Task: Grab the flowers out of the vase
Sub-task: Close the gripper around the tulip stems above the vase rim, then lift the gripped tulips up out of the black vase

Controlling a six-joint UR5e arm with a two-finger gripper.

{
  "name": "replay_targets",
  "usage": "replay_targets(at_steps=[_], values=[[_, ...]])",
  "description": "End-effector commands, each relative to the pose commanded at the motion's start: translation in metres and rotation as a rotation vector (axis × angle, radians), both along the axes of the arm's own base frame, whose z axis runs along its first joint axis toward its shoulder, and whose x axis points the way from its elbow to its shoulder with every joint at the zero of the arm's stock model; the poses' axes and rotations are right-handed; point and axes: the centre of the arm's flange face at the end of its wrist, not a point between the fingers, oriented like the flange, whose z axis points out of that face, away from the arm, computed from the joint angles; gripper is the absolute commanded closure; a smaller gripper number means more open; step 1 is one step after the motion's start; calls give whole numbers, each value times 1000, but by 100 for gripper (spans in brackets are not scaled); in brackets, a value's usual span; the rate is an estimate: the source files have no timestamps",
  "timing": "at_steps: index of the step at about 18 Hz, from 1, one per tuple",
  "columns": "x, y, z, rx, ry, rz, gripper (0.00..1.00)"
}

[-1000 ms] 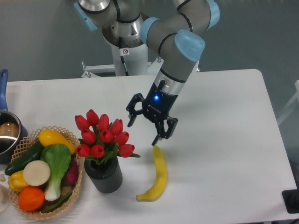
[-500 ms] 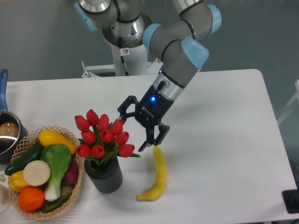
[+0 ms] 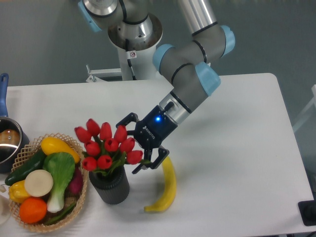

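The flowers (image 3: 104,144), a bunch of red tulips with green leaves, stand in the dark ribbed vase (image 3: 109,184) at the front left of the white table. My gripper (image 3: 127,144) is open and comes in from the right, tilted towards the bunch. One finger (image 3: 123,120) reaches over the back of the blooms and the other finger (image 3: 143,167) sits low by the right side. The fingertips touch or nearly touch the rightmost tulips. The bunch leans slightly left.
A yellow banana (image 3: 165,186) lies just right of the vase, under my wrist. A wicker basket (image 3: 74,200) of vegetables and fruit stands left of the vase. A steel pot (image 3: 7,143) with a blue handle is at the left edge.
My gripper has moved left and down from above the banana's top to the right side of the tulips. The blooms have shifted slightly left.
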Motion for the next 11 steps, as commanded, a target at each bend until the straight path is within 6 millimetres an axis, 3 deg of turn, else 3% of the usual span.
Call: replay_targets(at_steps=[5,6,7,9,11], values=[[12,9,-3,8,-8,-28,2],[13,10,-2,10,-7,-30,12],[18,11,-3,10,-9,-38,41],[20,12,-2,11,-8,-41,76],[20,12,-1,11,-8,-41,100]])
